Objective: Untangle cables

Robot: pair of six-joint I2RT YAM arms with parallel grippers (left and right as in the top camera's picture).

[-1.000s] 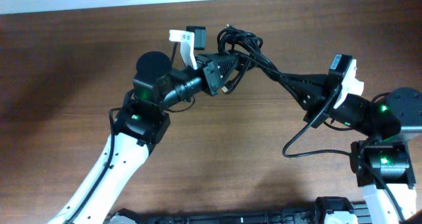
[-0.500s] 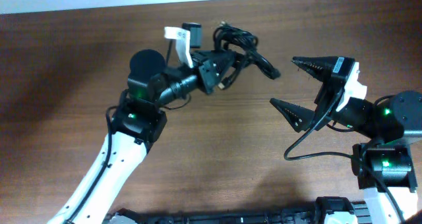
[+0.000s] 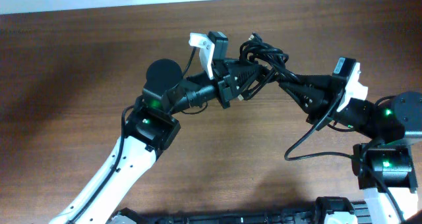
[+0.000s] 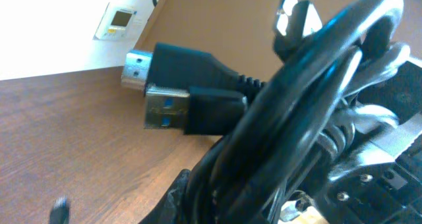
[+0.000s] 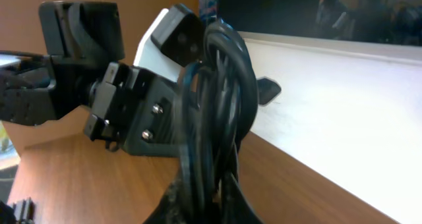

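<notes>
Facing each other, left gripper and right gripper clamped on cables.

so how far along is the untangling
Done: nothing visibly; no cord lies apart, and the cable bundle is one clump. In hand: left gripper and right gripper are both shut on it. Remaining: freeing every cord; two silvery-tipped plugs sit side by side in the tangle.
</notes>
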